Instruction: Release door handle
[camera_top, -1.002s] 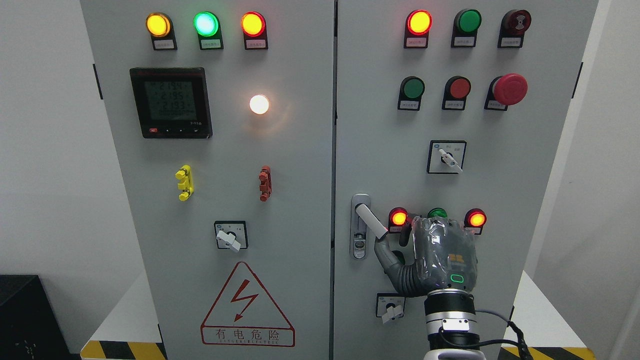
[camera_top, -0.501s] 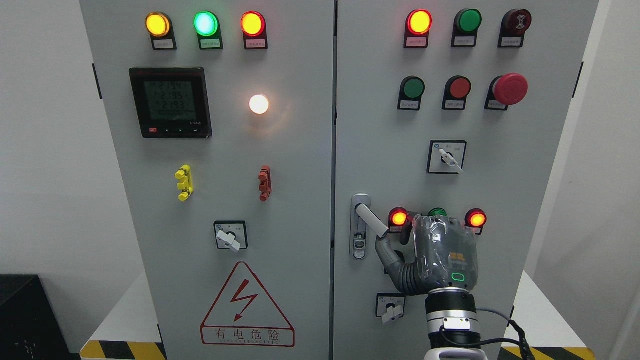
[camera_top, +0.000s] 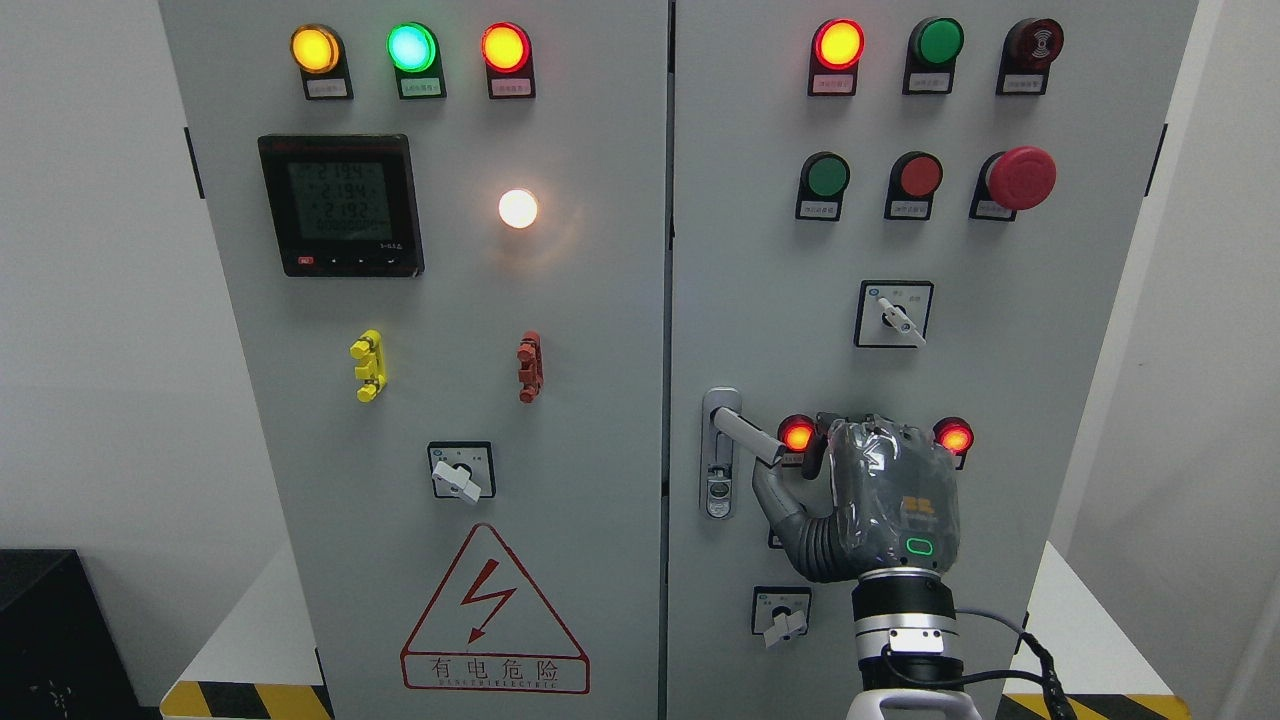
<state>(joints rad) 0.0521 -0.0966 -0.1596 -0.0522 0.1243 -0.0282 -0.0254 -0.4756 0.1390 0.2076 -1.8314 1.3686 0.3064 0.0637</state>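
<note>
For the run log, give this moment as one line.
right hand: by door handle, thumb under its tip | grip: unclear | cabinet door: closed | left hand: unseen

Grey door handle on the right cabinet door, swung out from its upright backplate, slanting down to the right, free tip just beside the lit red lamp.

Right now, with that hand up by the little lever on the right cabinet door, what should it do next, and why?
Probably keep pushing the door handle up with the right hand. Its thumb sits just under the door handle, which juts out to the right, and no finger visibly wraps it, so pushing up from below would carry on turning it.
</note>
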